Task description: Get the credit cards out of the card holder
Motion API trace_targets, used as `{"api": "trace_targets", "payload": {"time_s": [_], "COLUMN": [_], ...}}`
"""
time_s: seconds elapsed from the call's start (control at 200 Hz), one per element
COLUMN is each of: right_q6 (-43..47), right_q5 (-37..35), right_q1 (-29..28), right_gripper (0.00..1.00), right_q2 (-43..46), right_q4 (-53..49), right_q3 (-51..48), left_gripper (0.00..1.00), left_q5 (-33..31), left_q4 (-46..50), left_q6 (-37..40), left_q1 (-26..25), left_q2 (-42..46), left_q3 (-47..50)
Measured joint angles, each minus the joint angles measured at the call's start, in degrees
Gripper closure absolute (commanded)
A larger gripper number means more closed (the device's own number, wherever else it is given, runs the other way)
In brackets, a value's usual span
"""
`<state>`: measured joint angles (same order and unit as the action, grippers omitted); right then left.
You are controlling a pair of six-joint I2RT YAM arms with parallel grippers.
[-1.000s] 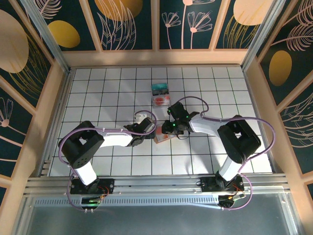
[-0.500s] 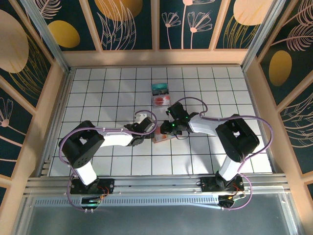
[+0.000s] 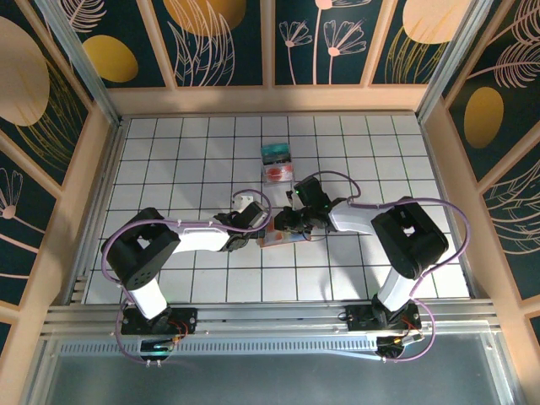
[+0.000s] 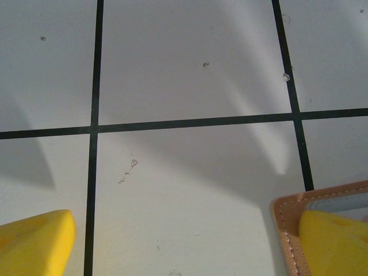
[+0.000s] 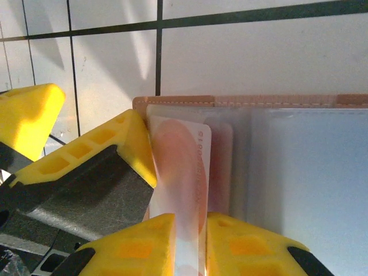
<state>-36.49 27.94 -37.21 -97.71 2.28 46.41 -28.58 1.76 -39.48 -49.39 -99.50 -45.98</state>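
The tan card holder [image 3: 278, 240] lies open on the tiles between both arms, blue-grey inside [image 5: 299, 172]. My right gripper [image 5: 191, 221] is part open around a pale pink credit card [image 5: 181, 167] with a red circle, which stands edge-up in the holder's left pocket. My left gripper [image 4: 184, 247] is open, and its right finger [image 4: 333, 241] rests on the holder's tan corner [image 4: 287, 213]. That same yellow finger [image 5: 129, 144] shows beside the card in the right wrist view. From above, the left gripper [image 3: 260, 226] and right gripper [image 3: 285, 224] meet over the holder.
A clear box with teal and pink-red contents stands on the tiles further back. Wooden walls [image 3: 101, 169] ring the white gridded table [image 3: 169, 152]. A metal rail [image 3: 270, 316] runs along the near edge.
My right gripper's jaws have narrowed around the card and its wrist has shifted slightly left over the holder. The holder has moved a little left. The left arm has stayed put.
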Motion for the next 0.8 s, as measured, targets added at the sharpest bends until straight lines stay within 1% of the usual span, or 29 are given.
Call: {"api": "trace_targets", "payload": {"time_s": [0.335, 0.52, 0.801], "right_q6": [-3.10, -4.22, -4.90], "right_q5": [3.48, 4.66, 5.14], "right_q1": [0.98, 1.27, 1.66], "right_gripper": [0.82, 0.82, 0.82], "right_q2": [-1.49, -2.05, -2.21], "right_q4": [6.19, 8.37, 9.84], "right_q3": [-2.14, -2.43, -3.34], "left_gripper": [0.01, 0.01, 0.01], "left_q5": [-0.20, -0.15, -0.22], "left_q4": [1.22, 4.35, 6.10], "left_q6": [0.00, -0.02, -0.70], "left_q1": [0.02, 0.00, 0.00], "left_q2": [0.46, 2.91, 5.97], "left_q3": [-0.17, -0.35, -0.90]}}
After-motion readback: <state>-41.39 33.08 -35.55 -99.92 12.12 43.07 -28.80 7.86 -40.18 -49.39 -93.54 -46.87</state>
